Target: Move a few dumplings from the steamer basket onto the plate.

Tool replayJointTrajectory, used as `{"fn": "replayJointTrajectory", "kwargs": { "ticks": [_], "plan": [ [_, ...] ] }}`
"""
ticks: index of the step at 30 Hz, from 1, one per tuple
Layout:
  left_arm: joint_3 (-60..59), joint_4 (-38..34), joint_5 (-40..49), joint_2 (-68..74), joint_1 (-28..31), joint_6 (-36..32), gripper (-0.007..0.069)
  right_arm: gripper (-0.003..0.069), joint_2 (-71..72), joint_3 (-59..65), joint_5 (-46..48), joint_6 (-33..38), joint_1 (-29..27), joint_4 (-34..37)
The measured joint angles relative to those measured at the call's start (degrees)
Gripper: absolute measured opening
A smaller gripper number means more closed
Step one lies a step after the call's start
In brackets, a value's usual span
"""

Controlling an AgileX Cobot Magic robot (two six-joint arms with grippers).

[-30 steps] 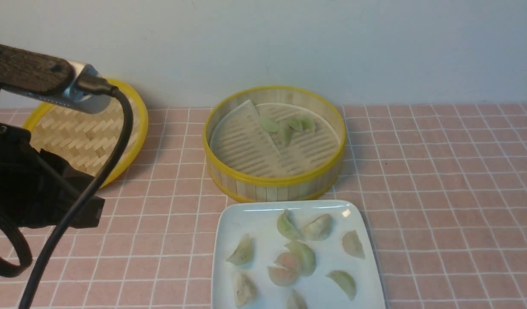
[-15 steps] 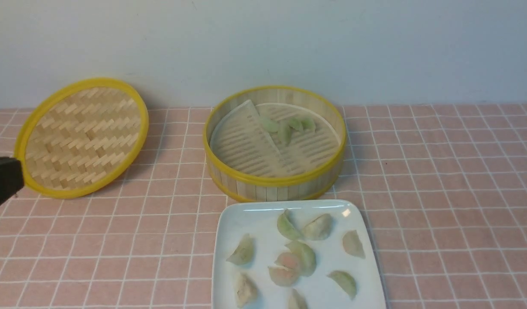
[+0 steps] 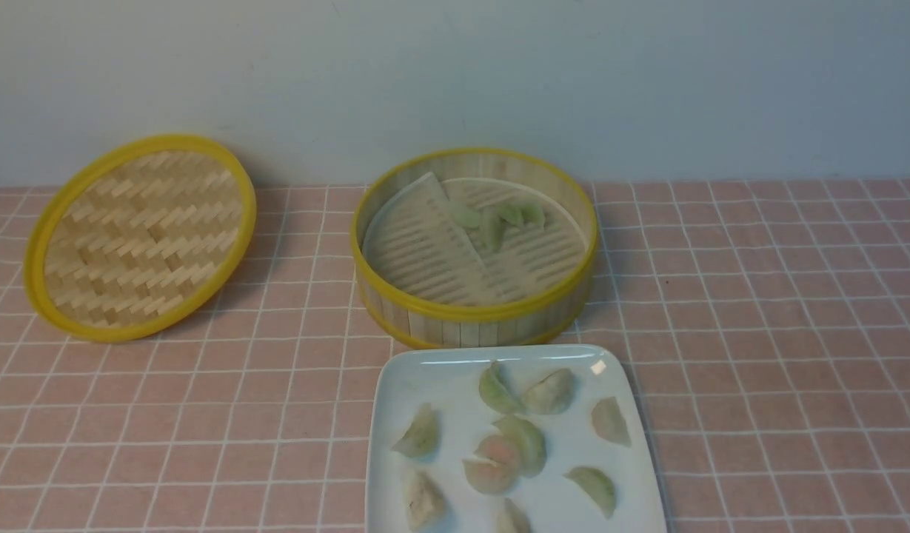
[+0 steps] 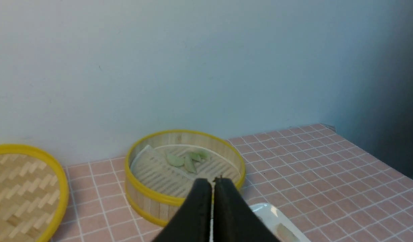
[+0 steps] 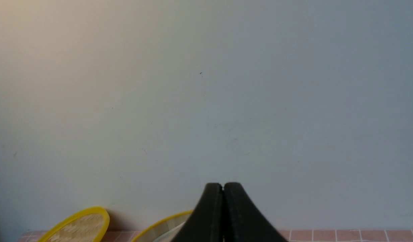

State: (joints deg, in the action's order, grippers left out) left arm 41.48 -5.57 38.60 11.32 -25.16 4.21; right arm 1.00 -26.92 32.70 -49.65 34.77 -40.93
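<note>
In the steamer basket (image 3: 474,314) lie four pale green dumplings (image 3: 492,228), bunched toward the far side on a pale liner (image 3: 425,255). Ten more dumplings (image 3: 594,488) are visible on the one square white plate (image 3: 395,377), just in front of the basket: green, whitish, and two pinkish ones touching near the middle; the front view cuts off the plate's near edge.

To the left, one woven bamboo lid (image 3: 147,237) with a yellow rim sits tilted near the pale wall (image 3: 455,81), apart from the basket. A pink checked tablecloth (image 3: 758,333) lies beneath.

Only the wrist views show the grippers: the left gripper (image 4: 213,183) has its fingers together, partly blocking the basket and plate; the right gripper (image 5: 223,186) is also closed, hiding part of the basket. The left wrist view also shows the cloth's far corner.
</note>
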Motion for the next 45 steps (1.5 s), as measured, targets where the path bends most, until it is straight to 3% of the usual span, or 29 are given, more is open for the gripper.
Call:
{"fn": "replayJointTrajectory", "kwargs": {
  "ticks": [9,16,19,26,45],
  "plan": [
    [-10.42,6.40,-8.81,-1.24,2.12,-4.21,-0.0006,-0.0015,0.00,0.20,0.00,0.00,0.00,-0.14],
    [-32.26,1.72,-21.39,-10.70,17.72,-10.14,-0.0006,-0.0015,0.00,0.52,0.00,0.00,0.00,-0.19],
    [-40.29,1.12,-23.68,-11.91,21.63,-10.92,-0.0006,-0.0015,0.00,0.52,-0.08,0.00,0.00,-0.19],
    [-43.19,1.23,-17.40,-11.91,22.25,-10.98,-0.0006,-0.0015,0.00,0.57,-0.01,0.00,0.00,-0.19],
    [-43.14,1.23,-16.89,-11.91,22.25,-10.98,-0.0006,-0.0015,0.00,0.57,-0.01,0.00,0.00,-0.19]
  ]
}}
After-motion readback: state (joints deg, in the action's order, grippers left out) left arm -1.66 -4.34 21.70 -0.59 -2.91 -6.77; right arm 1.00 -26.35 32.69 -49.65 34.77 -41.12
